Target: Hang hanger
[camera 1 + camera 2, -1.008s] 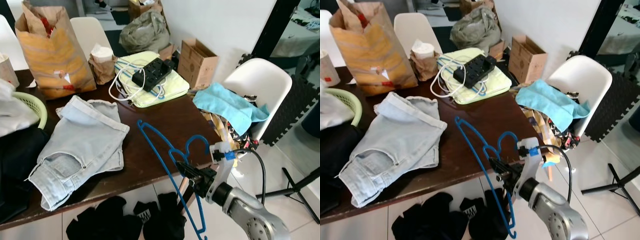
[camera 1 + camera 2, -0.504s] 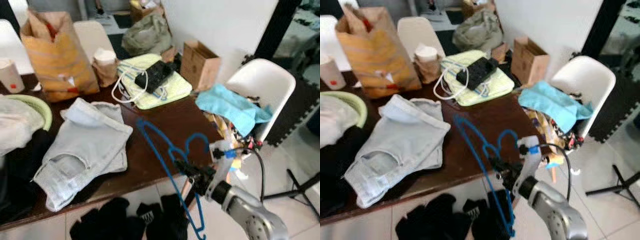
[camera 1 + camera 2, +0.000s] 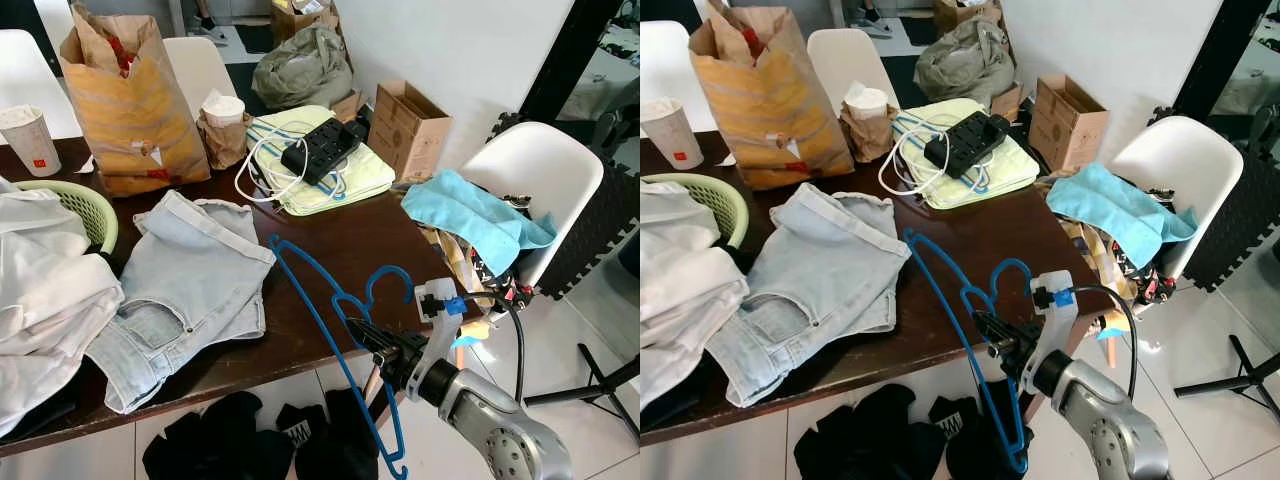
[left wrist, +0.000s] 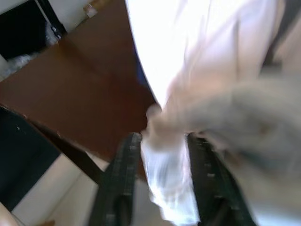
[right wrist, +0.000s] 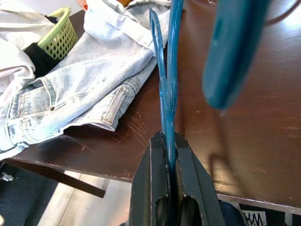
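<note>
A blue plastic hanger (image 3: 330,330) stands out over the near edge of the dark wooden table (image 3: 350,240), its hook (image 3: 390,285) pointing up. My right gripper (image 3: 360,330) is shut on the hanger's neck just off the table edge; in the right wrist view the two black fingers (image 5: 153,160) clamp the blue bar (image 5: 168,94). My left gripper (image 4: 163,139) is shut on a fold of white cloth (image 4: 167,188). The white garment (image 3: 45,285) lies heaped at the table's left end.
Light denim shorts (image 3: 185,280) lie mid-table beside a green basket (image 3: 85,205). A paper bag (image 3: 125,105), cup (image 3: 28,140) and power strip (image 3: 322,148) stand at the back. A white chair (image 3: 535,180) with a blue cloth (image 3: 470,215) is on the right; black clothes (image 3: 240,445) lie on the floor.
The view has panned a little left. The white garment now spreads over the black cloth at the table's left end. The right gripper still holds the hanger in the same spot.
</note>
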Controlling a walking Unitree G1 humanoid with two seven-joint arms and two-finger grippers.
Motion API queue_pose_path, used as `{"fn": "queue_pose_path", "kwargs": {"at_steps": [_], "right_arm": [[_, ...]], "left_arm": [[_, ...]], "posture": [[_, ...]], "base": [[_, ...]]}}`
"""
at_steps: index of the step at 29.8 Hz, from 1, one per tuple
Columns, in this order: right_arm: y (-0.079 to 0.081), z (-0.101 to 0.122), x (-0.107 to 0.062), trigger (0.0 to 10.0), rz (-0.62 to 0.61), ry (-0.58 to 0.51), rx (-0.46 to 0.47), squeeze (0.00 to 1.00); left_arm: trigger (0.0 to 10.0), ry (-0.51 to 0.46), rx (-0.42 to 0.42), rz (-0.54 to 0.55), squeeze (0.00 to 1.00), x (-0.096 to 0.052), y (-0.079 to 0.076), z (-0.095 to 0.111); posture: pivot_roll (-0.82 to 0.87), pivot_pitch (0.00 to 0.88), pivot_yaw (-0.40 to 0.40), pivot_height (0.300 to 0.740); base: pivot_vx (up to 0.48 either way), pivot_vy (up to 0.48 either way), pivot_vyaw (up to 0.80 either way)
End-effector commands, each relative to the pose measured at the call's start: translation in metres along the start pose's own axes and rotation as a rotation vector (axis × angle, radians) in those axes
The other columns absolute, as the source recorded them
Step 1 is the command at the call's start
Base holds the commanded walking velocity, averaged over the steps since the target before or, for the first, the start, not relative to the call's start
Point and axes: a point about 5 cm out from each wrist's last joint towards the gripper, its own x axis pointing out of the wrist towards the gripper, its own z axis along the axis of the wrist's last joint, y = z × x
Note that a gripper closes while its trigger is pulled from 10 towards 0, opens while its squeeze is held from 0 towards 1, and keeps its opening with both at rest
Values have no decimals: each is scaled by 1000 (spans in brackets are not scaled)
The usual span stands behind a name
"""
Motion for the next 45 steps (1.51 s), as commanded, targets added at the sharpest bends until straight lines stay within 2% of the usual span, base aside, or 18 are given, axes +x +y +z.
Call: {"fn": "queue_pose_path", "kwargs": {"at_steps": [1,4,7,8,12,14,20,24,25,26,27,28,29,30,33,35,37,45], "right_arm": [[-1,-3,0,10000,-1,-3,14,0],[-1,-3,0,10000,-1,-3,14,0],[-1,-3,0,10000,1,-2,15,0],[-1,-3,0,10000,1,-2,15,0],[-1,-2,0,10000,2,-2,16,0],[-1,-2,0,10000,2,-2,16,0],[-1,-2,0,10000,1,-5,17,0],[-1,-2,-1,10000,0,-8,19,0],[-1,-2,-1,10000,0,-8,19,0],[-1,-2,-1,10000,0,-9,20,0],[-1,-2,-1,10000,0,-9,20,0],[-1,-2,-2,10000,-1,-10,20,0],[-1,-2,-2,10000,-1,-10,21,0],[-1,-2,-2,10000,-1,-10,21,0],[-1,-1,-2,10000,-1,-10,23,0],[-1,-1,-2,10000,-1,-10,23,0],[-1,-1,-2,10000,0,-9,24,0],[-1,-1,-2,10000,0,-9,24,0]], "left_arm": [[10000,-85,25,-3,1000,4,4,20],[10000,-144,24,-42,1000,2,-4,33],[10000,-280,48,-247,1000,-10,-38,58],[10000,-280,48,-247,1000,-10,-38,58],[10000,-374,133,-528,1000,-30,-80,71],[10000,-374,133,-528,1000,-30,-80,71],[10000,-375,220,-713,1000,-42,-103,67],[10000,-346,324,-806,1000,-47,-111,58],[10000,-346,324,-806,1000,-47,-111,58],[10000,-333,367,-819,588,-47,-111,56],[10000,-333,367,-819,588,-47,-111,56],[10000,-327,396,-822,196,-46,-109,55],[10000,-330,412,-800,0,-42,-105,58],[10000,-330,412,-800,0,-42,-105,58],[10000,-373,374,-600,0,-25,-83,80],[10000,-373,374,-600,0,-25,-83,80],[10000,-408,344,-454,0,-16,-66,94],[10000,-363,342,-389,0,-12,-58,87]], "posture": [[-23,120,-35,740],[-22,120,-35,740],[-20,120,-34,740],[-20,120,-34,740],[-24,122,-33,740],[-24,122,-33,740],[-28,124,-27,740],[-28,129,-23,740],[-28,129,-23,740],[-29,131,-22,740],[-29,131,-22,740],[-27,134,-21,740],[-27,136,-23,740],[-27,136,-23,740],[-24,139,-25,740],[-24,139,-25,740],[-22,142,-26,740],[-27,145,-30,740]], "base": [[0,0,0],[0,0,0],[0,0,0],[0,0,0],[0,0,0],[0,0,0],[0,0,0],[0,0,0],[0,0,0],[0,0,0],[0,0,0],[0,0,0],[0,0,0],[0,0,0],[0,0,0],[0,0,0],[0,0,0],[0,0,0]]}}
